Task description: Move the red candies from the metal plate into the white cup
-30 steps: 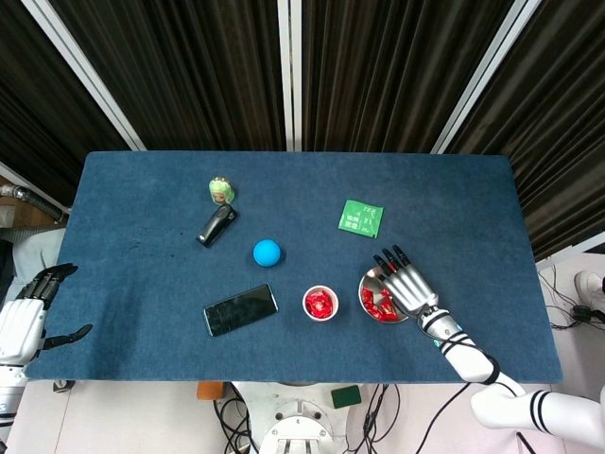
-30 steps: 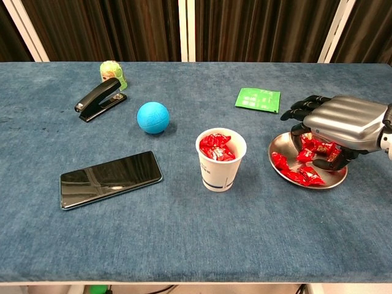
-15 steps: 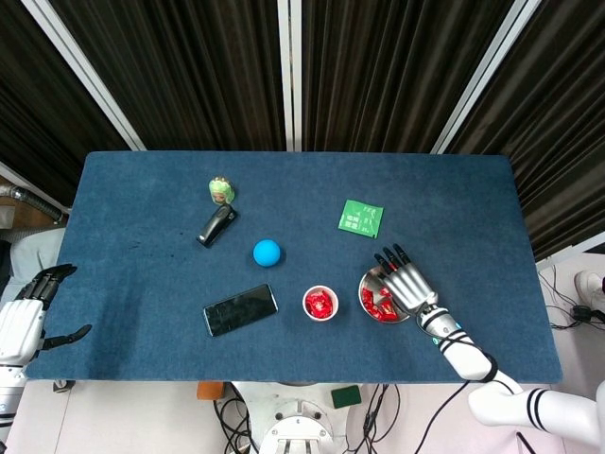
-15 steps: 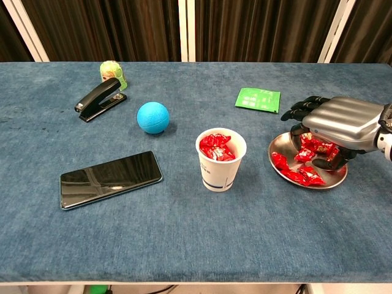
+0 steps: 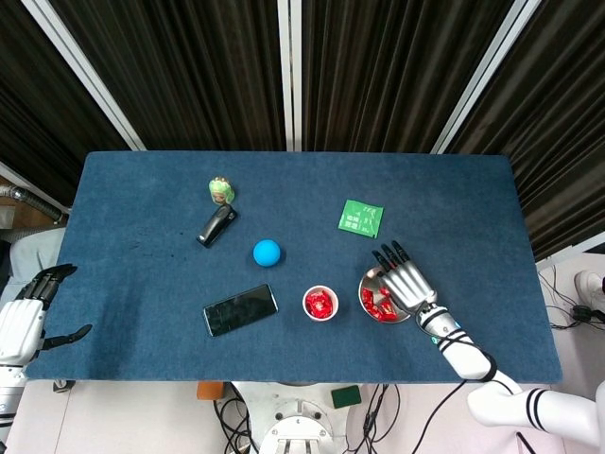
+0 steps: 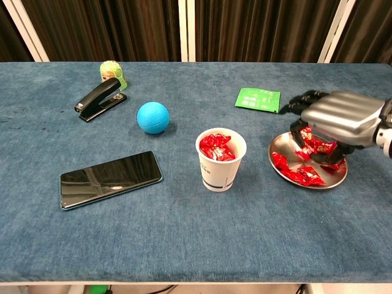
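The white cup (image 6: 220,160) stands at mid-table, filled near the brim with red candies (image 6: 214,146); the head view shows the cup (image 5: 320,304) too. To its right lies the metal plate (image 6: 280,146) with more red candies (image 6: 300,176) in it. My right hand (image 6: 337,116) hovers just above the plate's far side, fingers curled down around a clump of candies (image 6: 315,145) with the thumb beneath. From above, that hand (image 5: 406,281) covers much of the plate (image 5: 367,282). My left hand (image 5: 24,322) hangs off the table's left edge, fingers apart and holding nothing.
A black phone (image 6: 110,179) lies left of the cup. Behind it are a blue ball (image 6: 152,117), a black stapler (image 6: 99,99) and a small green toy (image 6: 112,73). A green packet (image 6: 258,99) lies behind the plate.
My right hand has closed a little over the plate, with red candies caught under its fingers. The left hand has stayed put.
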You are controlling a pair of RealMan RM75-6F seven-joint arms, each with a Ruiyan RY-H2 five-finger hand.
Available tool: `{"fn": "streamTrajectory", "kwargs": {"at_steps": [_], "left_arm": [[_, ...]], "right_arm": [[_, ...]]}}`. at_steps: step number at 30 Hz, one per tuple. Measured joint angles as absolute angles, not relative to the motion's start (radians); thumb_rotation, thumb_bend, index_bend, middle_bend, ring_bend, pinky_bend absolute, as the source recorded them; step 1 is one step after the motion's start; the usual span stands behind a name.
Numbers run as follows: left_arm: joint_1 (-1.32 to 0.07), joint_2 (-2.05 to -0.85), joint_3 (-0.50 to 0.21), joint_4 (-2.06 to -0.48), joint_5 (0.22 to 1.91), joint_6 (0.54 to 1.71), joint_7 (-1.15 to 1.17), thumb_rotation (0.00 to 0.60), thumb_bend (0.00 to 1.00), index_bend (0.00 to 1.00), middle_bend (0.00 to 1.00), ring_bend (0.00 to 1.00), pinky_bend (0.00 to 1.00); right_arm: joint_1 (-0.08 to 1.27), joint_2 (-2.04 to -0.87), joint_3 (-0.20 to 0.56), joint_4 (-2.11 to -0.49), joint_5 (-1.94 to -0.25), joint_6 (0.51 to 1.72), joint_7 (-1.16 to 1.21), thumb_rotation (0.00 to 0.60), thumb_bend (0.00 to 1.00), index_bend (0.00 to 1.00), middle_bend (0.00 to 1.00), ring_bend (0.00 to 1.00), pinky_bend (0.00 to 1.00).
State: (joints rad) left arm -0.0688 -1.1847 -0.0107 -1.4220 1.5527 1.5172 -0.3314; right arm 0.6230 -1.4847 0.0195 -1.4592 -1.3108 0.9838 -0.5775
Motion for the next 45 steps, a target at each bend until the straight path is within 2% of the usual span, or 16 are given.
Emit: {"fn": "streamTrajectory", "kwargs": {"at_steps": [13,19,27,30,35,45], "left_arm": [[-0.068,-1.178,-0.015,-1.435,1.553,1.525,-0.321,0.600,0.04,0.16,0.13,0.11,0.23],[-0.068,-1.176,-0.016,-1.437,1.553,1.527,-0.322,0.600,0.04,0.16,0.13,0.11,0.23],[-0.063,-1.174,-0.015,-1.432,1.554,1.534,-0.331,0.600,0.04,0.16,0.13,0.11,0.23],[-0.063,-1.176,-0.015,-1.429,1.554,1.535,-0.333,0.600,0.04,0.16,0.13,0.11,0.23],[-0.062,-1.179,-0.015,-1.424,1.553,1.534,-0.337,0.600,0.04,0.16,0.13,0.11,0.23],[-0.062,-1.176,-0.016,-1.432,1.557,1.539,-0.332,0.600,0.04,0.16,0.13,0.11,0.23]], "right_arm": [[0.655,-1.411,0.073,-1.660,-1.477,1.079,-0.547,0.600,0.38,0.55,0.07,0.00,0.00],[0.696,-1.441,0.076,-1.710,-1.524,1.050,-0.589,0.600,0.38,0.55,0.07,0.00,0.00],[0.717,-1.479,0.068,-1.714,-1.501,1.000,-0.636,0.600,0.36,0.55,0.07,0.00,0.00],[0.720,-1.486,0.065,-1.712,-1.496,0.992,-0.642,0.600,0.35,0.49,0.07,0.00,0.00],[0.722,-1.488,0.063,-1.715,-1.495,0.990,-0.641,0.600,0.34,0.28,0.06,0.00,0.00],[0.682,-1.438,0.058,-1.749,-1.530,1.080,-0.614,0.600,0.33,0.22,0.06,0.00,0.00]]}}
